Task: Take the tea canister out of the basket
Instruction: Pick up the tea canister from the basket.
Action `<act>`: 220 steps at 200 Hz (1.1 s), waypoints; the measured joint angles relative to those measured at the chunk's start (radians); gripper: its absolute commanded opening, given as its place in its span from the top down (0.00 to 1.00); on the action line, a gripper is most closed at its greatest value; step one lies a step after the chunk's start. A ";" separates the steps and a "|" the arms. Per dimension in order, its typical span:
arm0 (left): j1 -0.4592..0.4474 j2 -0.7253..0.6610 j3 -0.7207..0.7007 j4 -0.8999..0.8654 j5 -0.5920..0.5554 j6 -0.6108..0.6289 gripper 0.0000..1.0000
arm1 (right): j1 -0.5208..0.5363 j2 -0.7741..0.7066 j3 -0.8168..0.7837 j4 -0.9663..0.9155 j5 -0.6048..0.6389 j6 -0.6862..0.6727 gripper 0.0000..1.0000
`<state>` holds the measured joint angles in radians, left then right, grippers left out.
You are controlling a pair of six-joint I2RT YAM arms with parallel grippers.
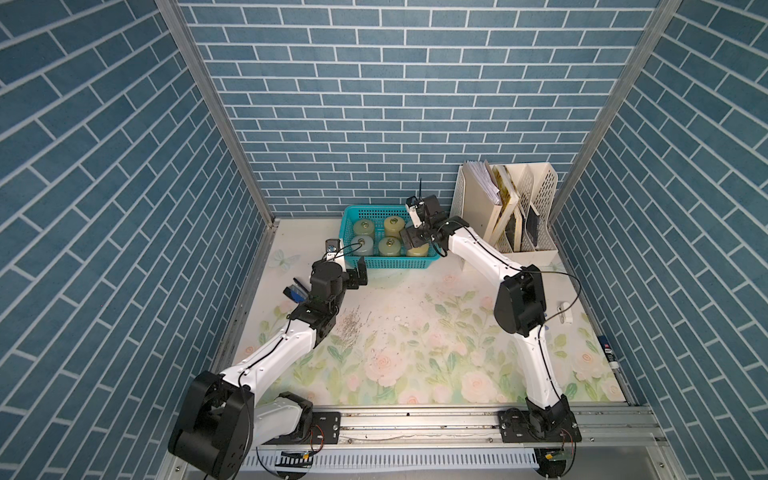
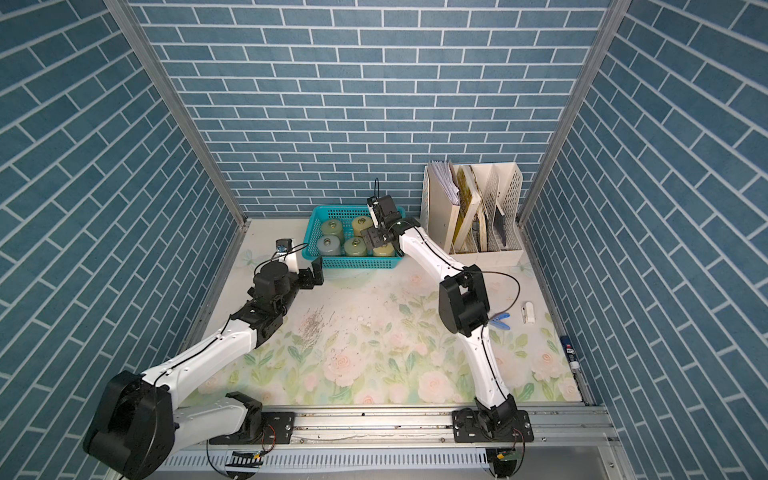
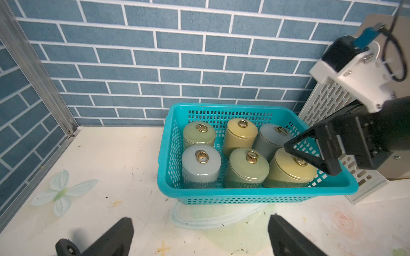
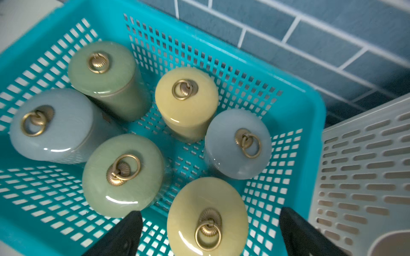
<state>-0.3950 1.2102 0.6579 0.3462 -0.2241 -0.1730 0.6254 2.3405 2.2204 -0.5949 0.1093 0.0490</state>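
Note:
The teal basket (image 1: 388, 262) (image 3: 255, 191) (image 4: 310, 106) stands at the back of the table against the brick wall. Several round tea canisters with brass ring knobs stand upright inside it, in green, yellow and grey. My right gripper (image 4: 210, 221) (image 1: 413, 241) hangs open over the basket's front right corner. Its two black fingers stand on either side of the yellow tea canister (image 4: 207, 215) (image 3: 288, 172) and are apart from it. My left gripper (image 3: 200, 221) (image 1: 360, 274) is open and holds nothing, high over the table just in front of the basket's left front corner.
A cream perforated file rack (image 1: 507, 208) with papers stands right of the basket, close to my right arm. A small white object (image 1: 565, 311) and a marker (image 1: 610, 353) lie near the right wall. Crumbs (image 1: 349, 328) are scattered on the floral table.

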 measured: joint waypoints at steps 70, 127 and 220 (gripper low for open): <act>-0.003 0.070 0.027 0.004 0.009 0.002 0.00 | -0.010 0.107 0.129 -0.144 -0.024 0.001 0.00; -0.004 0.090 0.034 0.005 0.028 0.002 0.00 | -0.023 0.108 0.093 -0.142 -0.061 0.024 0.00; -0.012 0.090 0.061 -0.012 0.034 0.002 0.00 | -0.032 0.144 0.135 -0.142 -0.092 0.034 0.06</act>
<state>-0.4068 1.3006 0.7193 0.3340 -0.1898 -0.1711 0.5938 2.4847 2.3554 -0.7364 0.0170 0.0826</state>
